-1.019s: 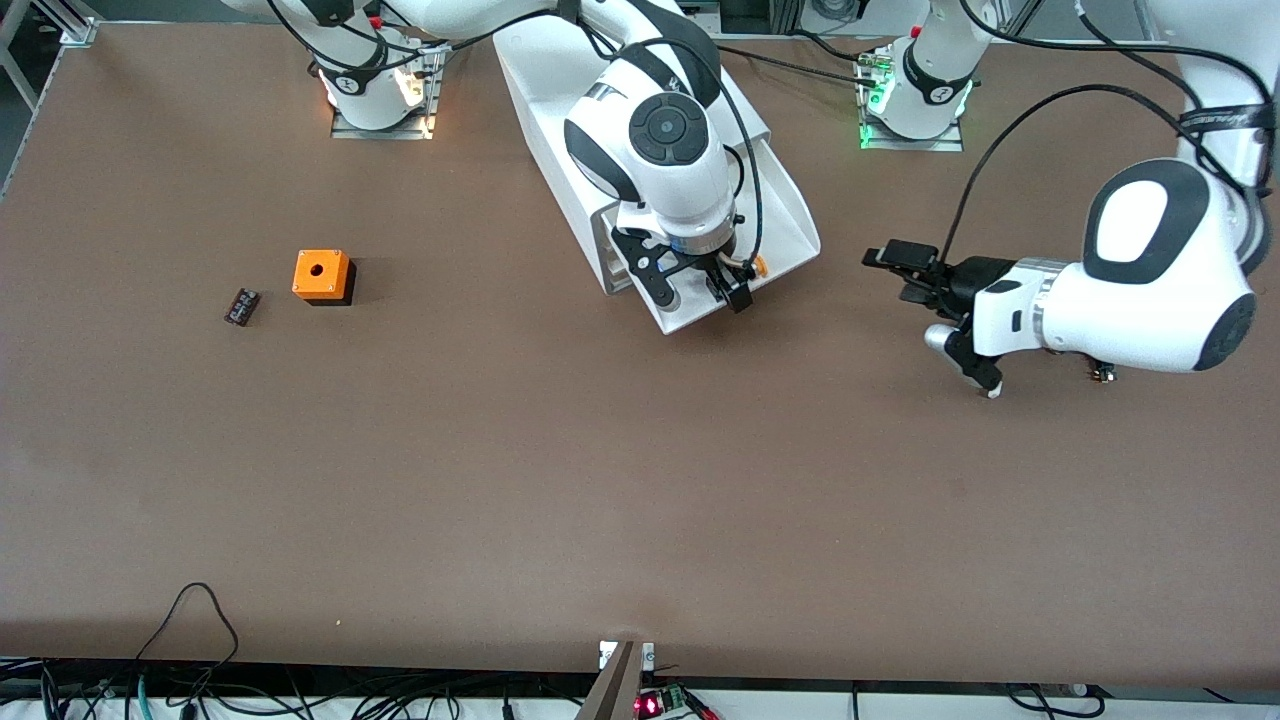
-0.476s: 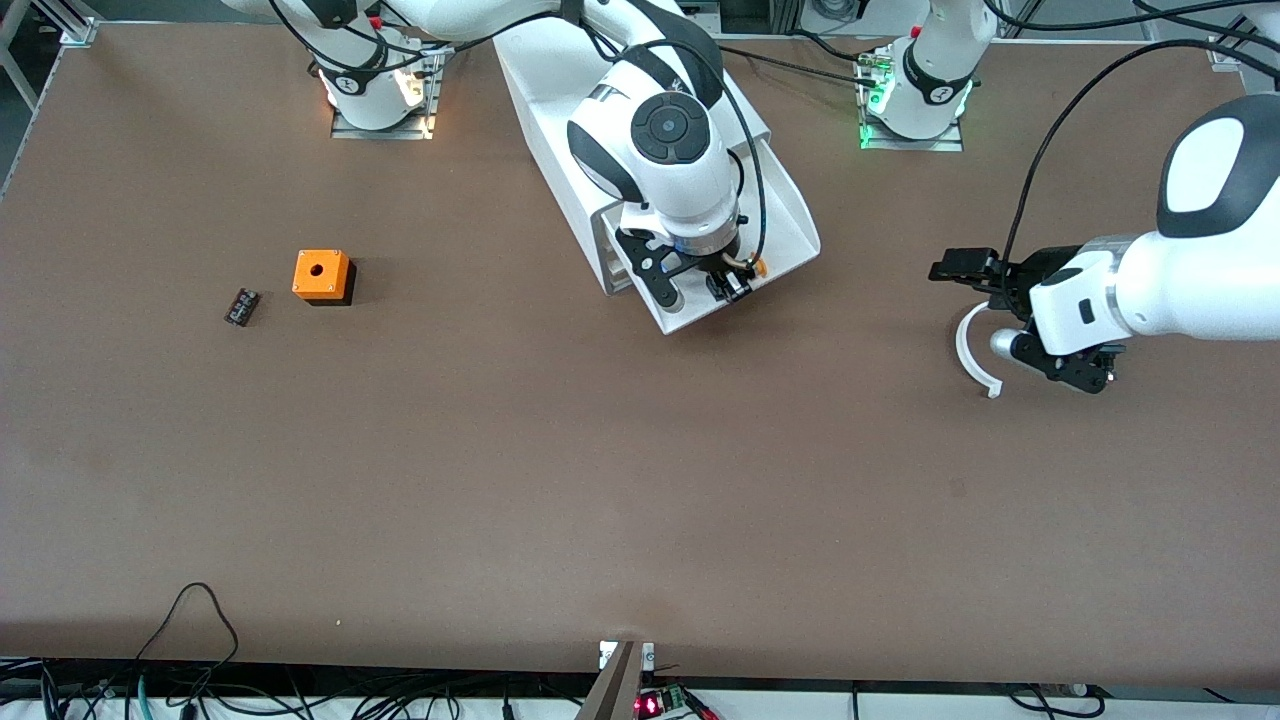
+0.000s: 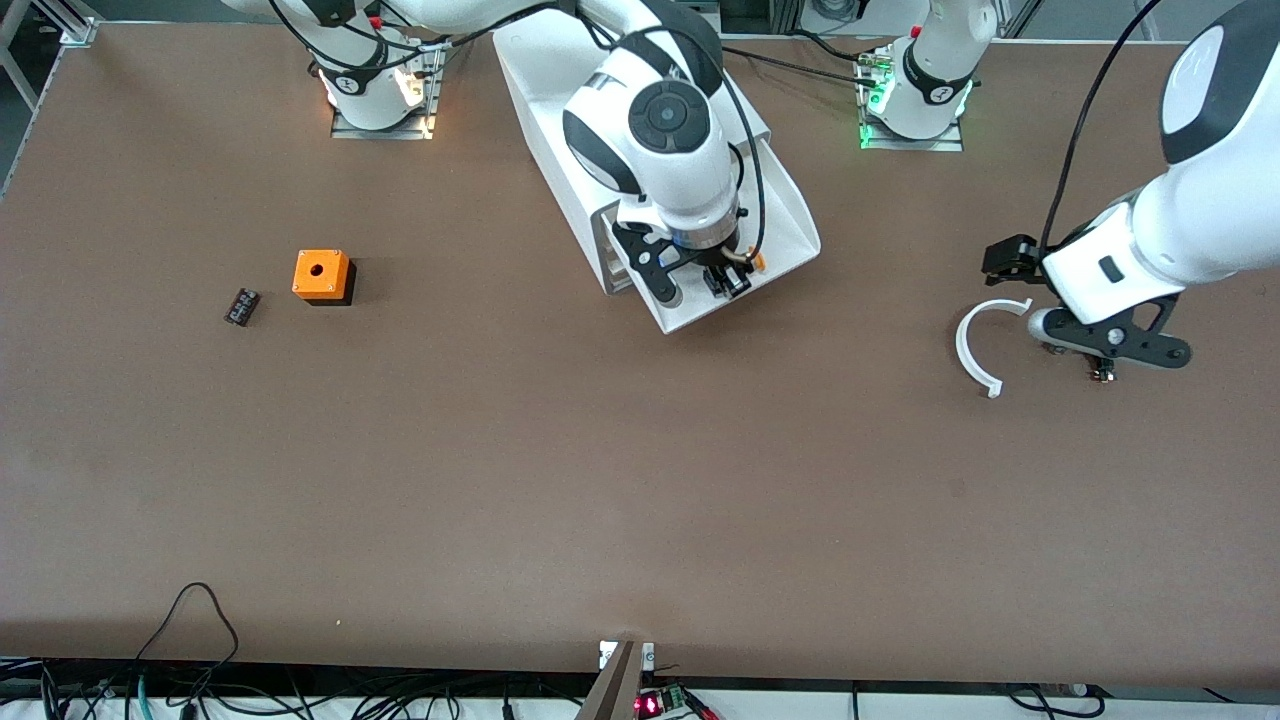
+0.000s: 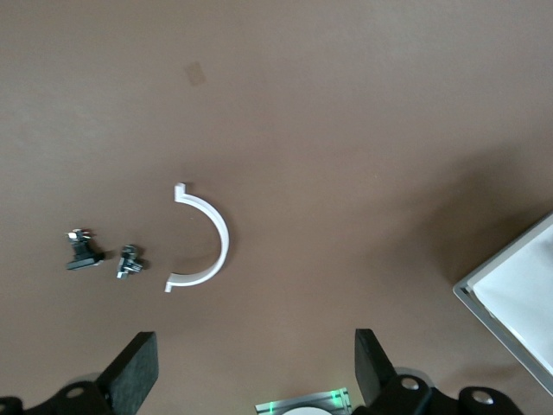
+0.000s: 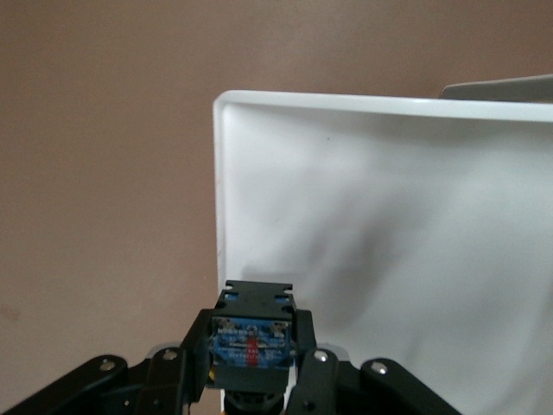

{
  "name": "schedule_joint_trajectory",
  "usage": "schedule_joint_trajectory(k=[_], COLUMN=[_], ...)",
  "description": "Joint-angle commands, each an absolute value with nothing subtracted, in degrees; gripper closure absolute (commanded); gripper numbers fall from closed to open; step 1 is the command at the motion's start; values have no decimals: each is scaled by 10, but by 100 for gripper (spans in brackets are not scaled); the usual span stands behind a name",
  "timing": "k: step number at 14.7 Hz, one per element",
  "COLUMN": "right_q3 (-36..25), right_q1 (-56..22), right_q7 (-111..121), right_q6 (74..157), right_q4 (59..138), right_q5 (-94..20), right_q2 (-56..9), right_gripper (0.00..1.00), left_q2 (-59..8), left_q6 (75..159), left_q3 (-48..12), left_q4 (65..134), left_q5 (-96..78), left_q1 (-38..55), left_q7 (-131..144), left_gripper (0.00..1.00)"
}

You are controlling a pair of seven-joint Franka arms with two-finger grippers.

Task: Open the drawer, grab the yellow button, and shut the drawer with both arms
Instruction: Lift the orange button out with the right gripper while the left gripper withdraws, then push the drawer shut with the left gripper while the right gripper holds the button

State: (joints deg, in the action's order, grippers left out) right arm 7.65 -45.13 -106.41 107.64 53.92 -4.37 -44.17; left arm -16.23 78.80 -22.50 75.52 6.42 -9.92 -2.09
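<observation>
With the table read as a clock dial in the front view, twelve lying at the robots' bases, one white cabinet (image 3: pixel 545 90) was shown at twelve, and its one pulled-out drawer (image 3: pixel 790 235) was angled out from it toward five o'clock. The opening step could therefore be judged done. The right gripper (image 3: pixel 728 284) was placed low over the open end of the drawer. In the right wrist view its fingers were seen clamped on the one button (image 5: pixel 251 341), whose blue base faced the camera above the white drawer floor. Whether the button had been raised clear of that floor could not be told. The taking was judged to be under way, while carrying the button out and pushing the drawer shut were judged not yet done. The left gripper (image 4: pixel 252 372) was held over the table at three o'clock, fingers spread wide and gripping nothing, and that arm was moving. Under it, one white curved strip (image 3: pixel 975 350) and two small dark metal parts (image 4: pixel 82 251) were laid close together on the brown table (image 3: pixel 600 480). Between nine and ten o'clock, one orange cube (image 3: pixel 322 277) with a hole and one small black part (image 3: pixel 241 306) were set near each other. Two arms were counted in all.
</observation>
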Motion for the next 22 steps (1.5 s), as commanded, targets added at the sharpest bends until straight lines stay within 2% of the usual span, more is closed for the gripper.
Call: schedule_joint_trajectory(k=[1, 4, 6, 13, 15, 20, 22], right_q3=[76, 77, 77, 76, 76, 74, 74], right_q1=[-440, -405, -375, -235, -193, -116, -86], right_q7=[-1010, -922, -838, -530, -448, -271, -216], right_q6=[1029, 1006, 977, 917, 907, 929, 978], right_q4=[521, 521, 521, 526, 550, 605, 657], right_q5=[-42, -43, -44, -56, -55, -40, -11], right_q2=[-400, -389, -385, -380, -380, -385, -385], right_gripper=[100, 100, 100, 100, 100, 100, 100], left_q2=[-168, -173, -173, -178, -177, -177, -177], left_q6=[782, 788, 843, 1058, 1098, 1150, 1150], left_q3=[-223, -224, -228, -230, -231, -234, -236], left_q4=[732, 735, 745, 887, 924, 991, 1007], left_q5=[81, 79, 76, 77, 78, 85, 85], left_q1=[-97, -95, -85, -2, 24, 60, 79], left_q7=[-13, 47, 158, 458, 516, 642, 644], left_gripper=[0, 0, 0, 0, 0, 0, 0])
